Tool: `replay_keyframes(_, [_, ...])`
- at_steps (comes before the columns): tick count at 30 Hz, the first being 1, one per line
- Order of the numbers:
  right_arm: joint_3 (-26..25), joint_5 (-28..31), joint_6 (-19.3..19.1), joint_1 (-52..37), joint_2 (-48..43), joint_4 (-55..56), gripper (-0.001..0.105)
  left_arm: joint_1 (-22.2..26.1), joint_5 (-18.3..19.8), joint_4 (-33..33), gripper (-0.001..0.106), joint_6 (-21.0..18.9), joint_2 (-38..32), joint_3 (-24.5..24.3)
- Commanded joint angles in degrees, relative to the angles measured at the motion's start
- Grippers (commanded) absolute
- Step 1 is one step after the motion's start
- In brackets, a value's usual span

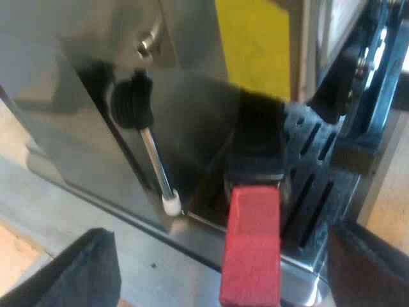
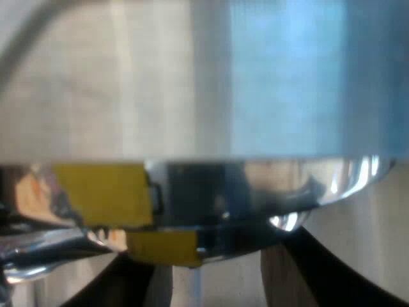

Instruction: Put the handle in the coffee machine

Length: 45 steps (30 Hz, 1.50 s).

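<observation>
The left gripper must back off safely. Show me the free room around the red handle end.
Free: the bare steel ledge between the white-tipped metal wand and the red-ended dark handle. Crowded: the black slotted grate side, near one finger of the left gripper.

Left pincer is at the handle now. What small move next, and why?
Probably close the left pincer on the red end. Its fingers stand wide open either side of it, touching nothing, and the handle sits at the front of the espresso machine, above the drip tray; whether it is locked, I cannot tell.
</observation>
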Motion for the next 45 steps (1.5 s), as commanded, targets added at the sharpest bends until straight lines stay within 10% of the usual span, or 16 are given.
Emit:
replay_keyframes(1, [-1.02,0.01,-0.18,-0.18,-1.37,-4.89,0.036,0.37,2.04,3.10,0.064,0.34,-1.11,-1.58])
replay_keyframes(7, [-1.02,0.01,-0.18,-0.18,-1.37,-4.89,0.036,0.36,0.57,9.11,0.001,0.34,-1.10,-6.93])
replay_keyframes(31, [-1.02,0.01,-0.18,-0.18,-1.37,-4.89,0.036,-10.29,-22.15,5.08,0.001,-8.02,15.07,-15.51])
replay_keyframes(45, [-1.02,0.01,-0.18,-0.18,-1.37,-4.89,0.036,-10.93,-22.93,15.88,0.001,-3.46,15.74,-15.51])
